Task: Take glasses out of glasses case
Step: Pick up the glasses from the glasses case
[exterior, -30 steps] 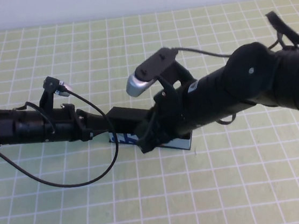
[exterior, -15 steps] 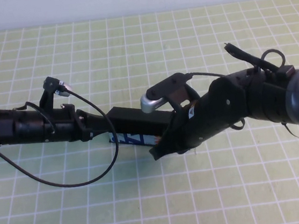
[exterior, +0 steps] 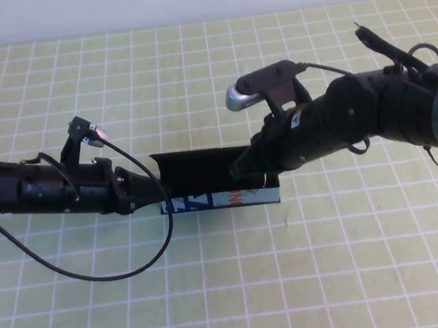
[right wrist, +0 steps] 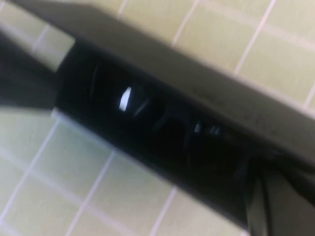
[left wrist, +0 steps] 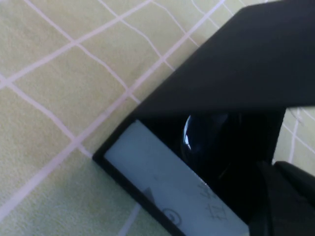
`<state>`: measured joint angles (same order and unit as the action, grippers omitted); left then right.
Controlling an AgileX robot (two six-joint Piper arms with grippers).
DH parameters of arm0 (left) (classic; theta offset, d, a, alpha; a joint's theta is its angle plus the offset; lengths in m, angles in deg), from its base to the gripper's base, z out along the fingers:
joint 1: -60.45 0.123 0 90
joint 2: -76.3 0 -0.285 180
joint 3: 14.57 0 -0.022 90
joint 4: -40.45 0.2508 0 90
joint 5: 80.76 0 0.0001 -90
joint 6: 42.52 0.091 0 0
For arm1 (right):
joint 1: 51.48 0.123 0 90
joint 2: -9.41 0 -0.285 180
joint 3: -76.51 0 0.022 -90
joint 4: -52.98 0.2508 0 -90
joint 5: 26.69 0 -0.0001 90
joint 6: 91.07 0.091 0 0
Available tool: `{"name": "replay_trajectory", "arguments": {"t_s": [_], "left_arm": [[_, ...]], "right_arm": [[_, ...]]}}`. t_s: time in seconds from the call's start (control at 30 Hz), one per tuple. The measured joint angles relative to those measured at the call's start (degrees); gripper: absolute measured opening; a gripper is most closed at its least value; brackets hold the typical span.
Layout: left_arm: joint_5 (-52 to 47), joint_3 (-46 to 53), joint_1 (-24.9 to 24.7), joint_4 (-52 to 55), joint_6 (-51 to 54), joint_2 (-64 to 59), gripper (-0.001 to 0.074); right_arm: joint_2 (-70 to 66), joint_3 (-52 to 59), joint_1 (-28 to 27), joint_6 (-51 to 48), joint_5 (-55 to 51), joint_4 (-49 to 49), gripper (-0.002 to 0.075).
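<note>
The glasses case (exterior: 207, 202) lies mid-table, its pale blue lettered front towards me and its black lid (exterior: 195, 165) raised. My left gripper (exterior: 158, 195) is shut on the case's left end. My right gripper (exterior: 244, 165) is at the lid's right end, shut on it and holding it up. The glasses are hidden in the high view. In the left wrist view the glasses (left wrist: 192, 140) lie dark inside the case under the lid (left wrist: 236, 64), beside the pale face (left wrist: 162, 182). In the right wrist view the glasses (right wrist: 142, 110) lie in the case below the lid (right wrist: 197, 73).
The table is a green mat with a white grid (exterior: 233, 289). A black cable (exterior: 97, 273) loops from the left arm over the mat in front of it. The right arm (exterior: 372, 115) and its wrist camera (exterior: 262, 88) hang over the case's right end.
The right gripper has moved down and right, and the lid has swung from shut to open. The left arm has hardly moved.
</note>
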<state>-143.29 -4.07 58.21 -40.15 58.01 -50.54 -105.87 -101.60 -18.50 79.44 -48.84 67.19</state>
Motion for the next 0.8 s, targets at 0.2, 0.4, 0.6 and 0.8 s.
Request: {"name": "replay_trajectory", "arguments": {"t_s": [0.2, 0.4, 0.6, 0.8], "left_arm": [[-0.5, 0.0, 0.0, 0.6, -0.5, 0.0, -0.0004], [-0.6, 0.0, 0.0, 1.0, -0.7, 0.0, -0.0004], [-0.7, 0.0, 0.0, 1.1, -0.7, 0.0, -0.0004], [-0.7, 0.0, 0.0, 1.2, -0.7, 0.0, -0.0004]], "right_arm": [[-3.4, -5.6, -1.0, 0.1, -1.4, 0.1, -0.0016], [-5.0, -11.6, -1.1, 0.1, -6.5, 1.0, -0.0016], [-6.0, -16.6, -1.1, 0.1, -7.3, 1.9, -0.0016], [-11.7, -21.4, -1.1, 0.1, -9.1, 1.9, -0.0016]]}}
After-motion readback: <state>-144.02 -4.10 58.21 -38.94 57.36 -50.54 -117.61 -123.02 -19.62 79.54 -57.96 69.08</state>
